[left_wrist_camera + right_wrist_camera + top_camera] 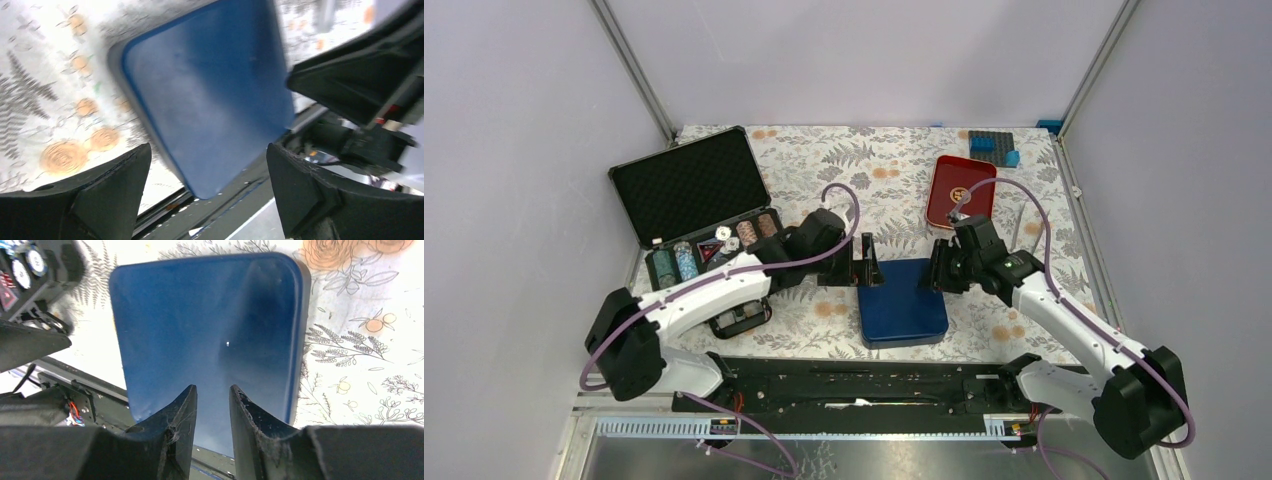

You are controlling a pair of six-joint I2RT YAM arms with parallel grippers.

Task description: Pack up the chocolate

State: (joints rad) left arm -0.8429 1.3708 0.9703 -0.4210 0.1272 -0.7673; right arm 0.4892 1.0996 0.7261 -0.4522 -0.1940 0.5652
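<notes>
A flat blue box (902, 305) with rounded corners lies shut on the flowered cloth between both arms. It fills the left wrist view (210, 100) and the right wrist view (210, 325). The chocolate is hidden from every view. My left gripper (867, 262) stands at the box's far left corner, its jaws wide open and empty (209, 150). My right gripper (939, 270) is at the box's far right corner. Its jaws (213, 388) stand a narrow gap apart with nothing between them, only the blue surface showing below.
An open black case (689, 185) holding poker chips (714, 250) lies at the back left, under the left arm. A red tray (959, 190) sits behind the right gripper, and blue blocks (994, 147) are at the back right. A black rail (854, 380) runs along the near edge.
</notes>
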